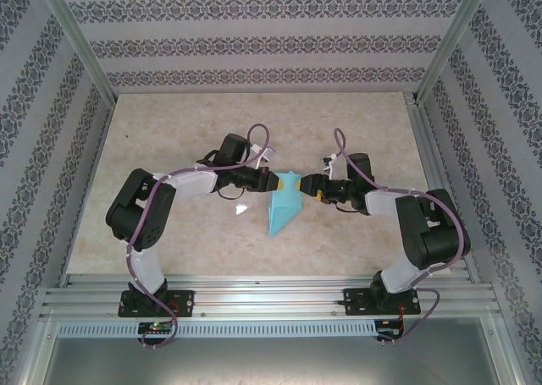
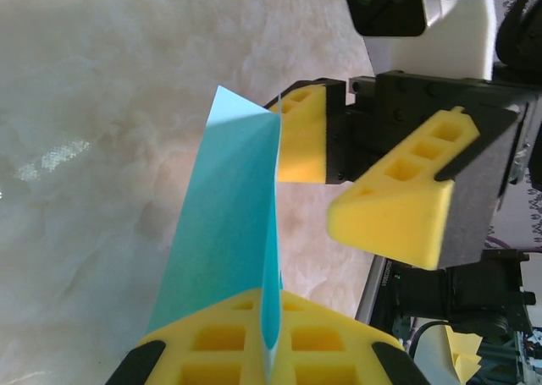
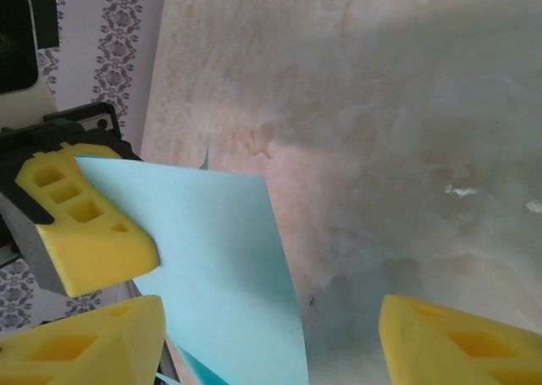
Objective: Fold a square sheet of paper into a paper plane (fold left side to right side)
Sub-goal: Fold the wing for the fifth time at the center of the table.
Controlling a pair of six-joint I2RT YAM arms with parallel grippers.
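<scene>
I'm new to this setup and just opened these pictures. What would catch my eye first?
The folded light-blue paper, in the middle of the marbled table where the two arms meet. The left gripper is shut on its edge, yellow fingers pressed together. The right gripper faces it, open, at the paper's other side.

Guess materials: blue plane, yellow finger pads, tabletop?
The paper plane: thin matte light-blue paper, sharp crease. The finger pads: yellow plastic or rubber, probably; smooth matte surface, moulded cut-outs. The table: glossy marble-look top, glare patches; real stone or laminate unclear.
</scene>
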